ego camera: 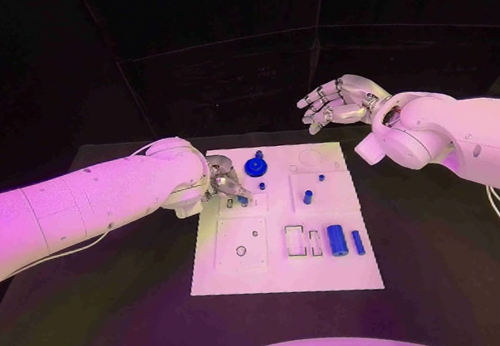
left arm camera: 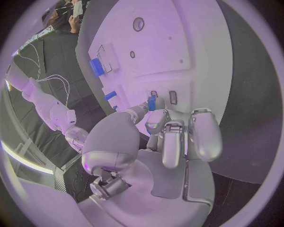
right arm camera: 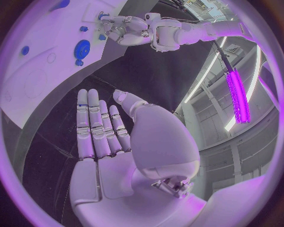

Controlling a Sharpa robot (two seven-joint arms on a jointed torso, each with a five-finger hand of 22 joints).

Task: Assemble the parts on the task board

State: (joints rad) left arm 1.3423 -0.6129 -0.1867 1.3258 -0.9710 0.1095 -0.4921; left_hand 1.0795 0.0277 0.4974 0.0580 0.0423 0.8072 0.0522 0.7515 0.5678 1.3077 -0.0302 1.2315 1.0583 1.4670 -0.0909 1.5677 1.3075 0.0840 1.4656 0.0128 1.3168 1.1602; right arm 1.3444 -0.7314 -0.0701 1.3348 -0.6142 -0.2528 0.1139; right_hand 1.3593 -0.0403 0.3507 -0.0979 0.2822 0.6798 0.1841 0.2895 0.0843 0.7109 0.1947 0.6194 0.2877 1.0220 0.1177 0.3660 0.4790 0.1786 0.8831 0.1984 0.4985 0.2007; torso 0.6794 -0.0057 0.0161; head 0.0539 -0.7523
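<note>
Assembly looks partway, as a judgement. On the task board [ego camera: 288, 277] a blue gear-like disc [ego camera: 255, 169] sits near the far edge, with small blue pegs [ego camera: 307, 197] standing mid-board. Two blue cylinders [ego camera: 338, 240] lie side by side near the board's right edge, next to empty rectangular outlines, so those look unplaced; the slots and holes on the near-left panel also look unfilled. The left hand [ego camera: 224, 184] is over the board's left side, fingers curled down, pinching a small blue part [left arm camera: 151, 103] between thumb and fingertips right at a pair of small rectangular slots; whether the part is in a slot yet cannot be told. The right hand [ego camera: 341, 102] hovers beyond the board's far right corner, fingers extended and close together, holding nothing, touching nothing.
</note>
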